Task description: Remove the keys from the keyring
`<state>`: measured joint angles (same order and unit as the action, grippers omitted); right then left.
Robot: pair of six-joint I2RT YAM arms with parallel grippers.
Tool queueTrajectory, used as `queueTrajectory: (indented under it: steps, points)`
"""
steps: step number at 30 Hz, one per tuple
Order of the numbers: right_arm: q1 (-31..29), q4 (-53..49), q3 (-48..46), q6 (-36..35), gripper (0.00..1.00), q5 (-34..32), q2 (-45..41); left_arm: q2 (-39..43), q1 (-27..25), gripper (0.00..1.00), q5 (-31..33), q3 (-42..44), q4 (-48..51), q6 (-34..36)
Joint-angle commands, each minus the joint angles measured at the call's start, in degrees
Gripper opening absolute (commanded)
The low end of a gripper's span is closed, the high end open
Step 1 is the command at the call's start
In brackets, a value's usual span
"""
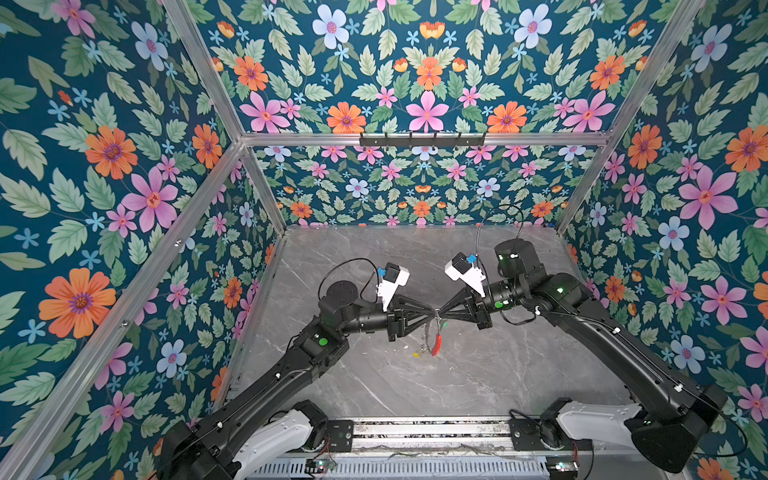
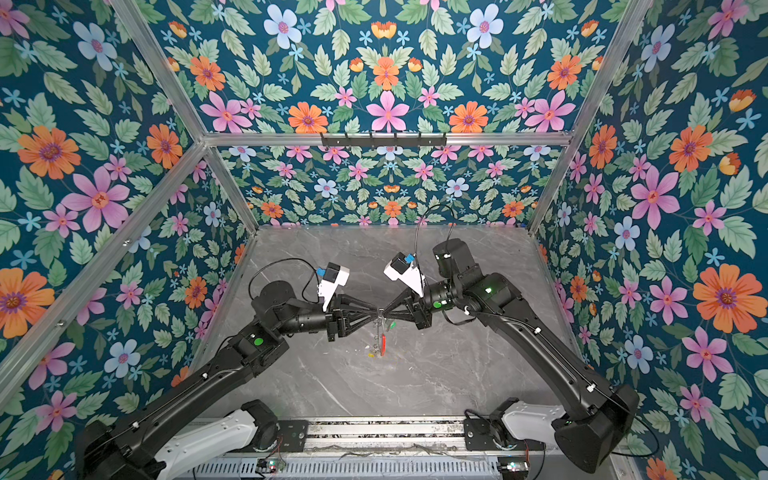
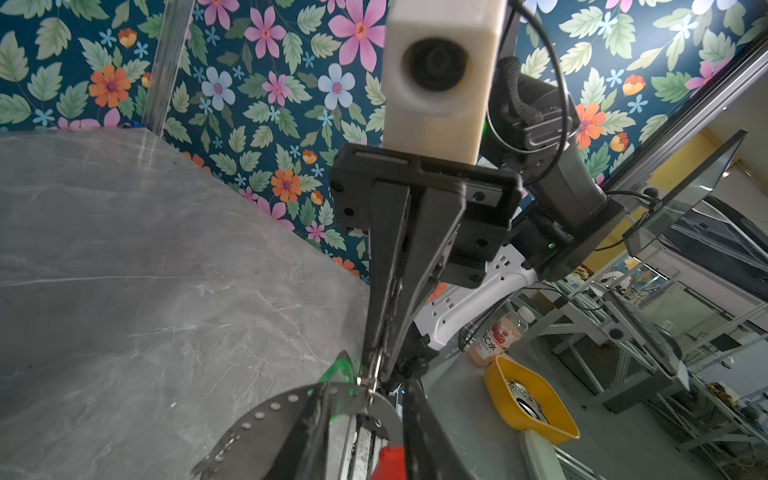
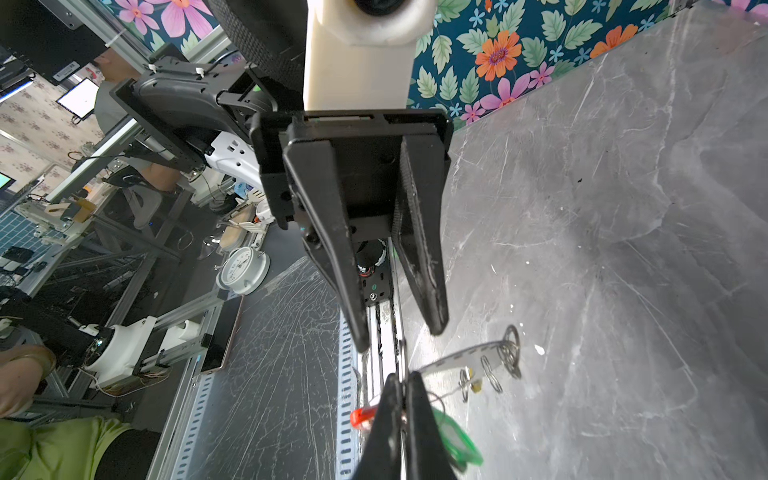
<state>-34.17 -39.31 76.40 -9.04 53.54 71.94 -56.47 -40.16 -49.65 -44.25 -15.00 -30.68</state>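
Although the left gripper stands with jaws apart, we find the right gripper clamped on the keyring, which hangs over the middle of the worktop.

The large dark grey red-arced hoop runs off the frame edge; green plastic key tag is blurred.

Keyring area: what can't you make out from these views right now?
- What the right gripper pinches: its shut jaws cover it in both wrist views; tiny in both top views.
- Yellow-tagged key: only a yellow speck among split rings, right wrist view.
- Keyring hoop: cut off by the bottom edge, left wrist view.
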Motion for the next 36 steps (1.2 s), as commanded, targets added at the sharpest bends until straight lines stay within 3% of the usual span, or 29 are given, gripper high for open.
queueTrajectory:
  steps: [1, 8, 26, 30, 34, 36]
  points:
    - [-0.1, -1.8, 0.6, -1.9, 0.0, 1.1, 0.3, -0.9, -0.1, 0.28, -2.5, -1.1, 1.8, 1.6]
    - [-0.8, -3.0, 1.0, -2.6, 0.0, -0.6, 1.1, -1.5, 0.0, 0.2, -3.6, -2.2, 2.0, 1.9]
    - [-1.7, -1.8, 1.8, -1.5, 0.0, -2.0, 1.9, -2.3, -0.1, 0.14, -5.8, -2.9, 1.9, 1.6]
    - [-2.0, -1.4, 2.0, -1.0, 0.0, -2.3, 2.1, -2.3, 0.0, 0.0, -5.1, -2.9, 1.4, 1.7]
    - [-2.5, 1.8, 1.2, 1.6, 0.01, -3.9, 1.7, -1.1, -0.1, 0.0, -2.8, -1.7, -1.3, 1.5]
    - [-2.6, 4.0, 0.5, 3.1, 0.22, -4.6, 0.7, -0.2, -0.1, 0.0, -1.5, -0.5, -3.7, 0.9]
